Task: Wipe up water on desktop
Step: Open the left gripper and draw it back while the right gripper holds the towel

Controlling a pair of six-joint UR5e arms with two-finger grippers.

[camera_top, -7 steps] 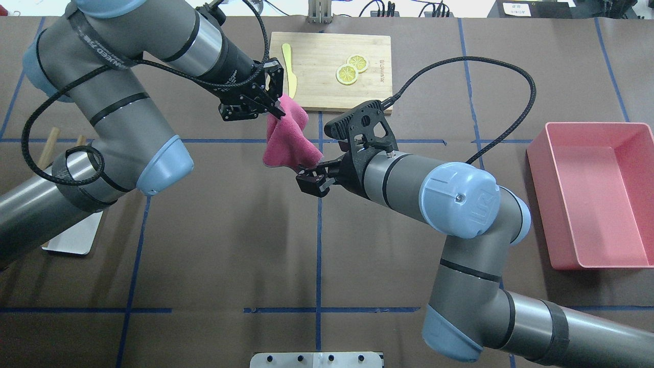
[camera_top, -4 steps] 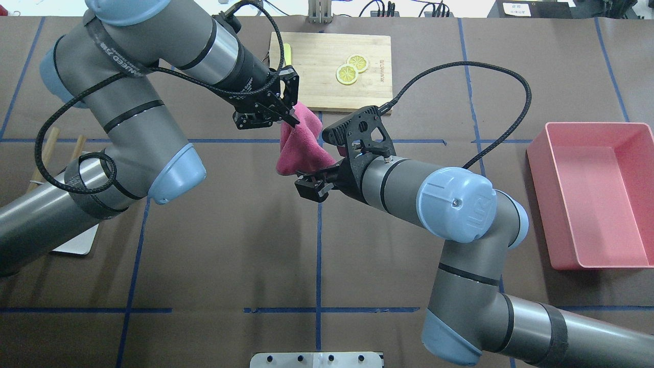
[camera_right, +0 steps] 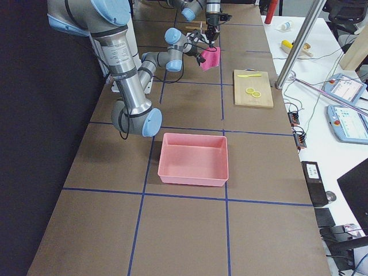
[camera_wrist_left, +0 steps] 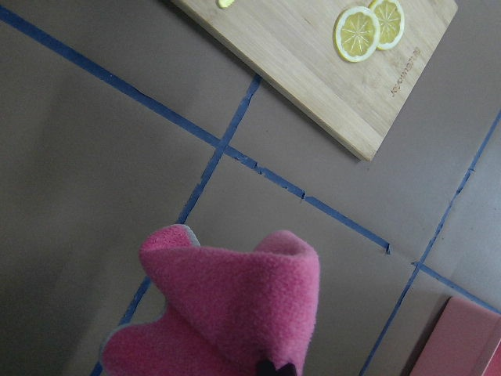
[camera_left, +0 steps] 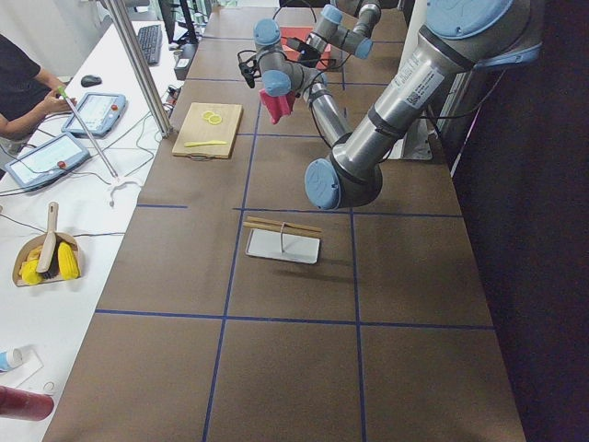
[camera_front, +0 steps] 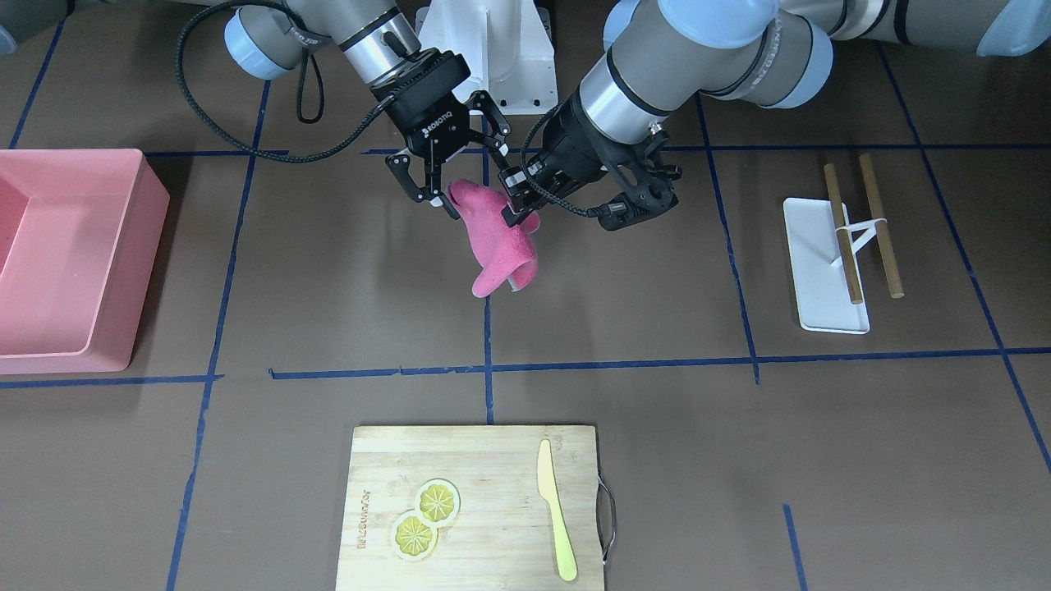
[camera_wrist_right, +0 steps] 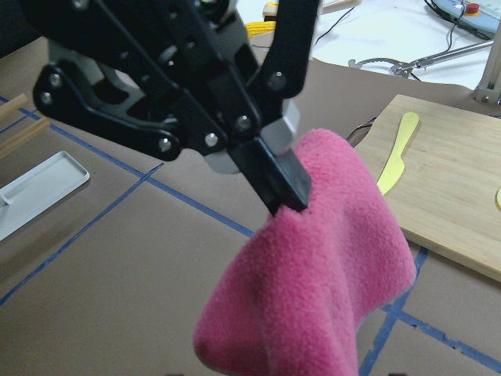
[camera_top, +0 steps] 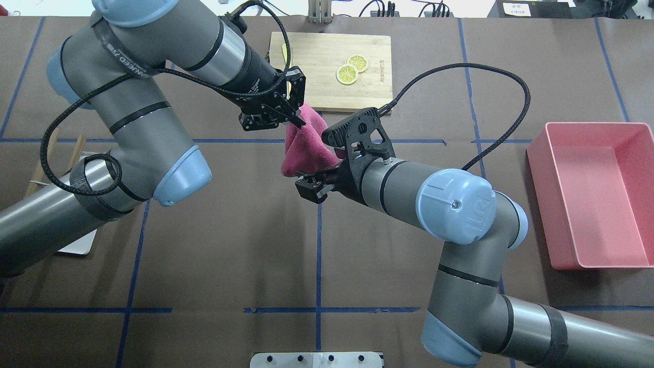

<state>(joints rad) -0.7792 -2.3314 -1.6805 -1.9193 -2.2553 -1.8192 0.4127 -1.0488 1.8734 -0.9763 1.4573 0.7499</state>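
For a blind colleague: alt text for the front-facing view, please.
The left gripper holds a pink cloth beside the open right gripper over the brown desktop. A cutting board with lemon slices and a knife lies nearer the camera.

Bright, even overhead light; soft shadows on bench (camera_top: 230, 245). Wrist cams: near pink cloth (camera_wrist_right: 329, 258) slightly soft. Side views dark along robot-side edge.

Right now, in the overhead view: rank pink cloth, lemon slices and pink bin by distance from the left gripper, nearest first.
1. pink cloth: pinched in the left gripper itself, draping toward the table's middle.
2. lemon slices: on the bamboo cutting board, just up and right of the gripper.
3. pink bin: far off at the view's right edge.
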